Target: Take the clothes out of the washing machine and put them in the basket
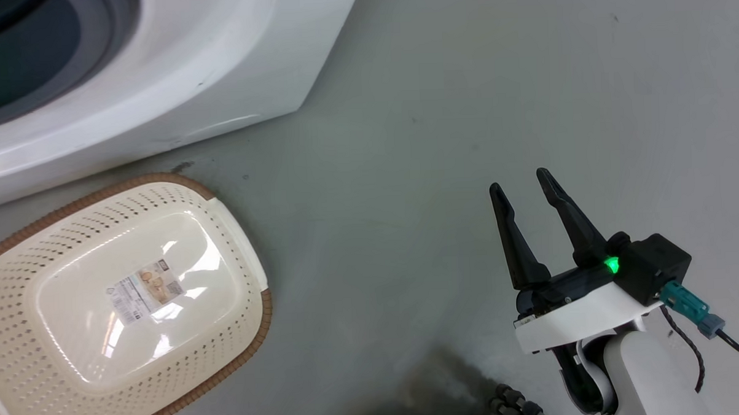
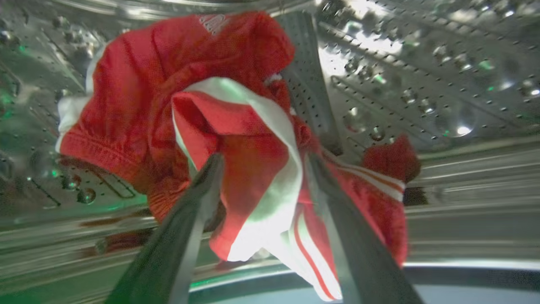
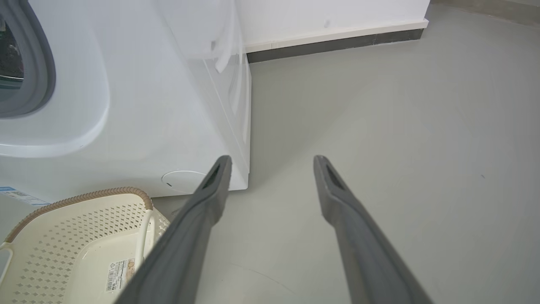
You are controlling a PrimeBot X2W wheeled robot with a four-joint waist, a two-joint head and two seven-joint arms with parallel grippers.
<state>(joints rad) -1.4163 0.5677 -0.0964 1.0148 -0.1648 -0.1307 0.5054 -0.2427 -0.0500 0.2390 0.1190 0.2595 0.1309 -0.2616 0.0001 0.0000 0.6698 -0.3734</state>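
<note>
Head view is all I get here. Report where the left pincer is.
Observer: The left pincer is inside the steel drum of the washing machine, as the left wrist view shows.
Operator: Tell me what it has.
Observer: Nothing gripped. Its fingers stand apart, with a fold of the red-and-white clothes between them, and they are not closed on it.
</note>
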